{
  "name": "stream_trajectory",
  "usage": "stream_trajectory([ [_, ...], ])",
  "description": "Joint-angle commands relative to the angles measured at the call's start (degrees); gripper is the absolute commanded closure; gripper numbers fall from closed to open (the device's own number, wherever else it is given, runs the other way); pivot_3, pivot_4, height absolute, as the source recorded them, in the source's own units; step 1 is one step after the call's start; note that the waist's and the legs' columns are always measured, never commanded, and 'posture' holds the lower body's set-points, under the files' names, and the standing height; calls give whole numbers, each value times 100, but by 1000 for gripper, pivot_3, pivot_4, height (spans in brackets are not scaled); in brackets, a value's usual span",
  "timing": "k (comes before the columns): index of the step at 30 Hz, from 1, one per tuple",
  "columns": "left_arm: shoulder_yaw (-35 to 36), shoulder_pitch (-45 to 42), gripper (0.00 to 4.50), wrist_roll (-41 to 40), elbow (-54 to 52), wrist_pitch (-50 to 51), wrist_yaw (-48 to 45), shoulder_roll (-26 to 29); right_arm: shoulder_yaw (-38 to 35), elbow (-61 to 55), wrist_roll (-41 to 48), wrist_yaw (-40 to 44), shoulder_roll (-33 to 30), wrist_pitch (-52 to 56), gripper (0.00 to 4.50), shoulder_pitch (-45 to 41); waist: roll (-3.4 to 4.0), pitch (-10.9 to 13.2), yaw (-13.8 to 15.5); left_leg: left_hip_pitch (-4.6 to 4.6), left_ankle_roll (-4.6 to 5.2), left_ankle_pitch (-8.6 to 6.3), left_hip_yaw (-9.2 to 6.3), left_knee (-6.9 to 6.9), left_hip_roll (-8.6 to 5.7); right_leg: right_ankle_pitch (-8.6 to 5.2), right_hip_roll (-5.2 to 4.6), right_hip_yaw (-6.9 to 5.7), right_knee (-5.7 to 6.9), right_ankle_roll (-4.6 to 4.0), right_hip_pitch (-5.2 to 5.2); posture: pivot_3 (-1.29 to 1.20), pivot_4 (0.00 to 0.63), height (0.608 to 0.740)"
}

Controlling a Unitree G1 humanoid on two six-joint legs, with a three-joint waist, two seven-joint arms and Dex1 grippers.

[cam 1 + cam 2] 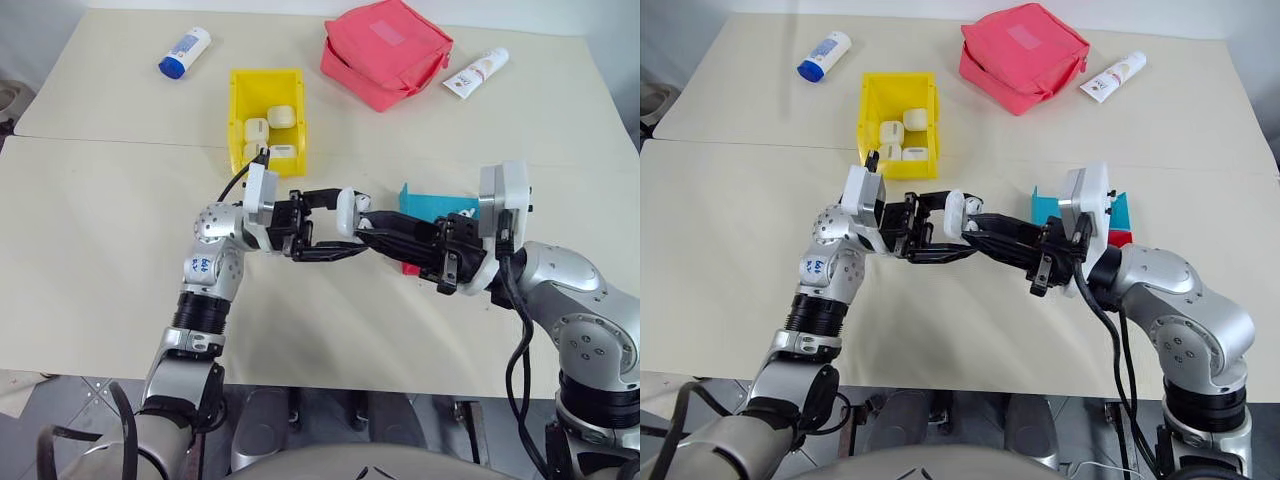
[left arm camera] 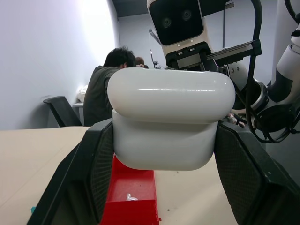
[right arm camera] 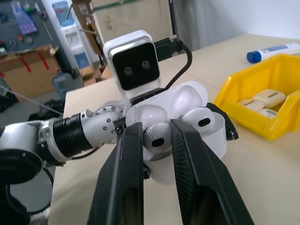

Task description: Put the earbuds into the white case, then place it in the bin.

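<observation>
My left gripper [image 1: 343, 232] is shut on the white case [image 1: 346, 212] and holds it above the table's middle; its fingers [image 2: 89, 178] press both sides of the case [image 2: 168, 122]. The lid stands open in the right wrist view. One earbud [image 3: 199, 119] sits in a socket. My right gripper [image 3: 157, 140] meets the case from the right, shut on the other earbud [image 3: 157, 137] at the case's [image 3: 187, 98] open mouth. The yellow bin [image 1: 240, 90] stands beyond, at the back left.
Several white cases lie in the bin. A blue-and-red tray [image 1: 430, 205] sits under my right arm, with a small white piece [image 2: 131, 198] in its red part. A pink pouch [image 1: 385, 50], a white tube [image 1: 476, 72] and a blue-capped bottle [image 1: 185, 52] lie at the far edge.
</observation>
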Motion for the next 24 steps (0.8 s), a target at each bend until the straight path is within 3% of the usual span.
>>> stream_trajectory([
  [1,187,-123,1699,-249,-398,-205,43,-8,291,124,-196,84,-251,132,4033,135,0,0,-1,0,0,0,0,0,0,0,0,0,-1,0,0,0,150,740],
  [10,4,-71,1699,-65,-288,-401,-131,49,481,85,-221,177,-521,90,4033,-171,0,0,3,0,0,0,0,1,1,0,-1,-1,-1,0,0,0,150,740],
  [15,-11,-105,1699,-24,-195,-444,-122,42,490,60,-216,165,-584,60,2337,-293,0,0,2,0,0,0,-2,1,1,0,-2,-2,-1,0,2,0,150,740],
  [24,13,-84,1699,26,16,-484,-113,122,279,-87,20,142,-607,52,2337,-457,0,0,3,0,0,0,-2,1,0,0,-2,-3,-1,0,2,0,150,740],
])
